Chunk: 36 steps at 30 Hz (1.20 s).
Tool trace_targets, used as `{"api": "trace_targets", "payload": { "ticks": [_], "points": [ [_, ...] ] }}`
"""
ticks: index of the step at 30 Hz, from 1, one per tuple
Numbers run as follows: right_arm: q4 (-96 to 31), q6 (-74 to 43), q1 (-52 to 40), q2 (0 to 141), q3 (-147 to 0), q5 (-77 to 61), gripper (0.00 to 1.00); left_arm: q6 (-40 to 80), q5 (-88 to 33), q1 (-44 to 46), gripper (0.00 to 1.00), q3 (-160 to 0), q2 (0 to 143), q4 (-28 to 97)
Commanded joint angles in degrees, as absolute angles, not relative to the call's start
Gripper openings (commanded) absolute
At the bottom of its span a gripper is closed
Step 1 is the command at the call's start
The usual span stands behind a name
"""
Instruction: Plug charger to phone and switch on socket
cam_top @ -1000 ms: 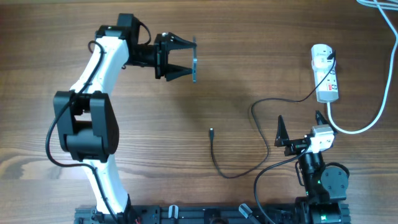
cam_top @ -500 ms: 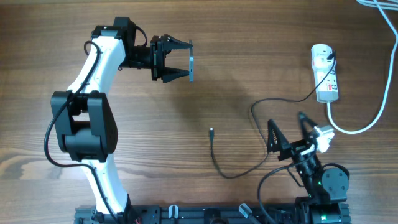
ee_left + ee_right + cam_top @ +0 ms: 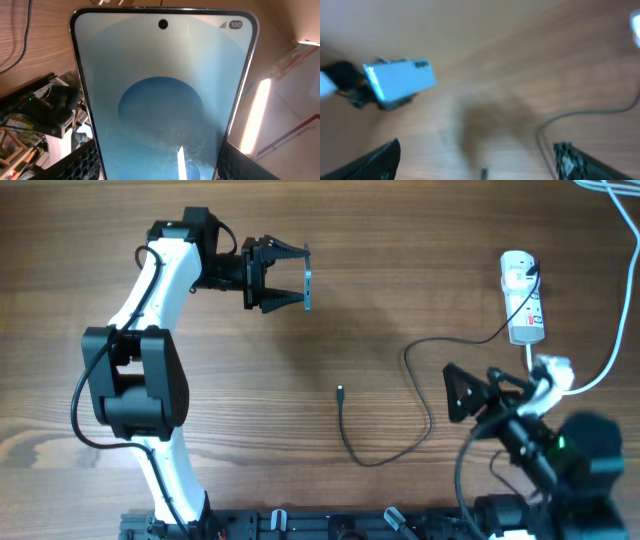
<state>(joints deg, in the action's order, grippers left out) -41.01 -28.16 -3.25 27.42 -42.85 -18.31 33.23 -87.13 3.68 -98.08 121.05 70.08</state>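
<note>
Left arm: left fingers (image 3: 283, 248) are closed on the phone (image 3: 307, 277), one on each long side. The phone is off the worktop (image 3: 420, 240), over its upper-middle area, and shows edge-on from overhead.

Left wrist view: the phone (image 3: 160, 100) fills the frame. The screen is lit pale blue with a darker blue disc, with a punch-hole lens at top centre and signal bars and "100" at top right. The left fingers (image 3: 82, 160) show as dark ribbed pads at both lower edges of the phone.

Right arm: low on the right side of the worktop, blurred in the overhead view. The right fingers (image 3: 460, 393) are spread wide with nothing between them. In the right wrist view, also blurred, the right fingers (image 3: 375, 162) sit at the two bottom corners with the cable's tip on the worktop showing in the gap. The phone (image 3: 400, 80) is far off at upper left.

Charger (image 3: 428, 415): a thin black cable lying on the worktop. Its connector tip (image 3: 340, 391) lies free near the centre, well apart from the phone. From there the cable dips towards the near edge, loops up just left of the right fingers, and runs to the socket.

Socket (image 3: 523, 298): white strip at the right, lying on the worktop, with a black plug (image 3: 532, 274) at its upper part. I cannot tell the switch position. The white cord (image 3: 600, 375) leaves the socket's lower end, curves right and exits at the top right corner.
</note>
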Motion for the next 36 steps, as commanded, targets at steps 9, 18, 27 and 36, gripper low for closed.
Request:
{"api": "trace_targets", "payload": {
  "ticks": [9,18,27,36],
  "points": [
    [-69.8,-16.5,-11.1,60.4,-76.1,-15.2,1.00,31.9,-90.3,3.6,0.69,-98.3,119.0,70.1],
    [-69.7,-25.6,-32.0,76.0,-91.3,-13.6,1.00,31.9,-90.3,3.6,0.69,-98.3,119.0,70.1],
    [-74.2,-37.3,-50.7,98.9,-115.2,18.2,0.93,31.7,-90.3,3.6,0.68,-98.3,119.0,70.1],
    [-65.6,-42.0,-51.6,106.9,-114.8,29.9,0.74,31.7,-90.3,3.6,0.68,-98.3,119.0,70.1]
  ]
}}
